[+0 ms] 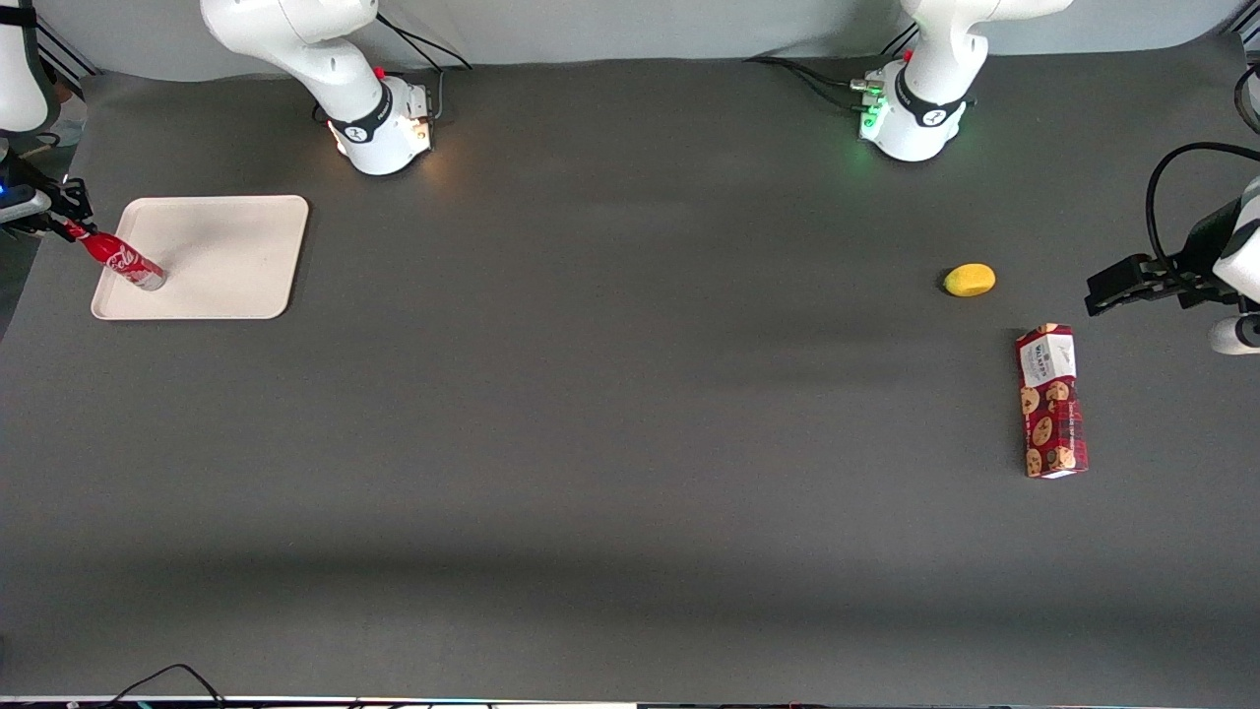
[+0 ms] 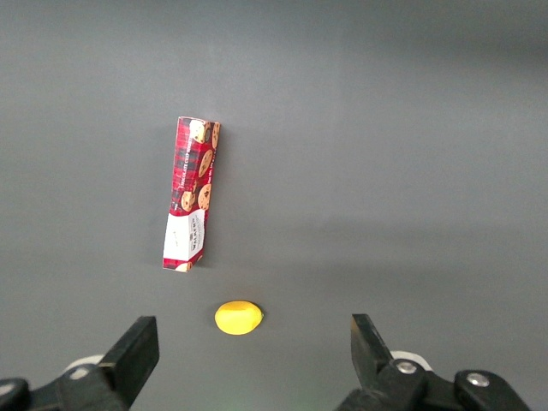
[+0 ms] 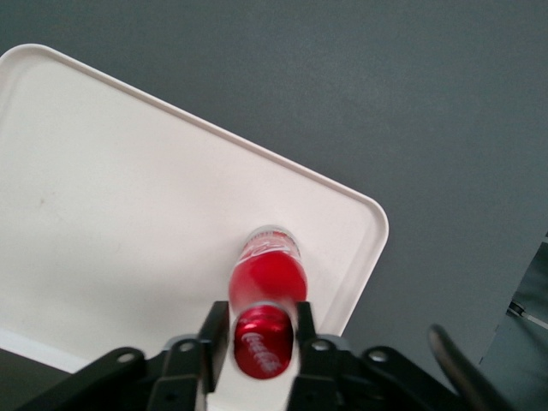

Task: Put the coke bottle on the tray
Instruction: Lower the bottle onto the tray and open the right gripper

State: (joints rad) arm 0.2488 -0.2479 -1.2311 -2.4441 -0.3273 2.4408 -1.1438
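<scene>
One slim red coke bottle (image 1: 122, 261) stands on the cream-white tray (image 1: 226, 256), its silvery base resting on the tray floor close to the rim at the working arm's end and close to the corner nearest the front camera. The claw (image 3: 264, 338) is opening around the bottle's red cap to release it, one finger (image 3: 212, 330) on each side, and the bottle is tilted in the front view, cap leaning outward over the tray's edge. The claw itself sits just above that edge of the tray, at the working arm's end of the worktop (image 1: 630, 443).

Most of the tray is bare: the bottle is the only thing in it, and the tray floor spreads open toward the middle of the worktop. The tray has rounded corners and a low raised rim.

A broad stretch of dark grey worktop lies open between the tray and the parked arm's end. There, well apart from the tray, lies a small yellow lemon-like object (image 1: 970, 280). Near it, and nearer to the front camera, a red cookie box (image 1: 1050, 401) lies flat on its long side. The two do not touch.
</scene>
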